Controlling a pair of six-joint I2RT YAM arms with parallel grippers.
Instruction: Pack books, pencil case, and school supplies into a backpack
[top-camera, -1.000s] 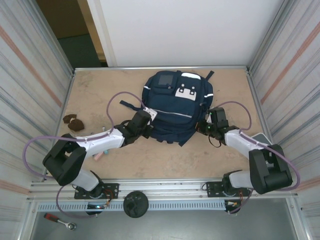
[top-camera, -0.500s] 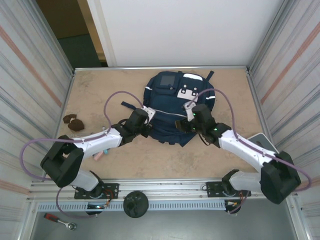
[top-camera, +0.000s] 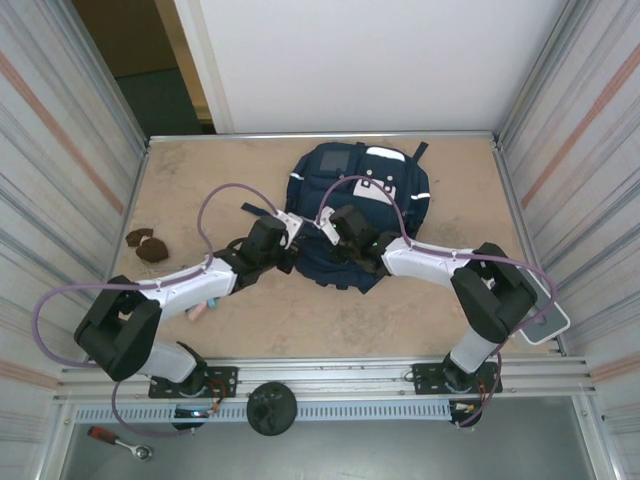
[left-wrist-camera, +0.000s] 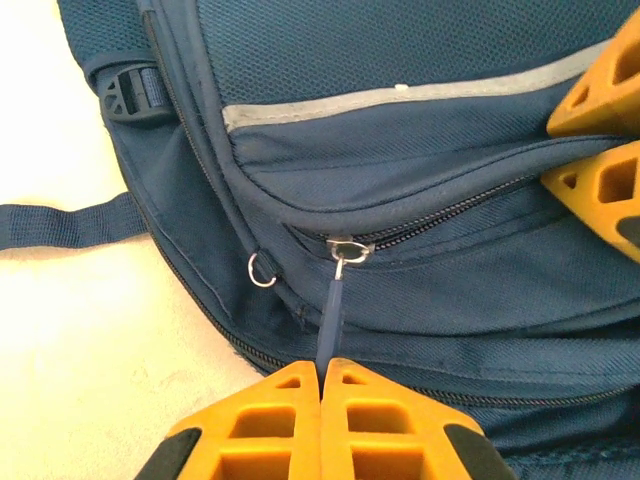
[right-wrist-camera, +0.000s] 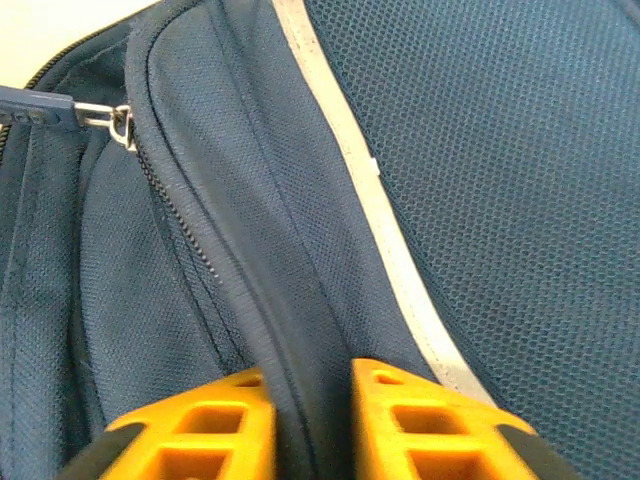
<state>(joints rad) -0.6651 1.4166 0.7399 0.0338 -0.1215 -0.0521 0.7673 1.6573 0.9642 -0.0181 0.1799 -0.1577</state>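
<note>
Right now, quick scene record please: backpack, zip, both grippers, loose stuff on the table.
backpack: lying flat mid-table, front side up
zip pull: pinched at its end, drawn taut from the slider
zip: teeth meet to the right of the slider in the left wrist view
left gripper: shut on the zip pull
right gripper: closed on a fold of backpack fabric beside the zip
brown lumps: left side of the table, apart from the backpack
pink piece: on the table by the left arm
</note>
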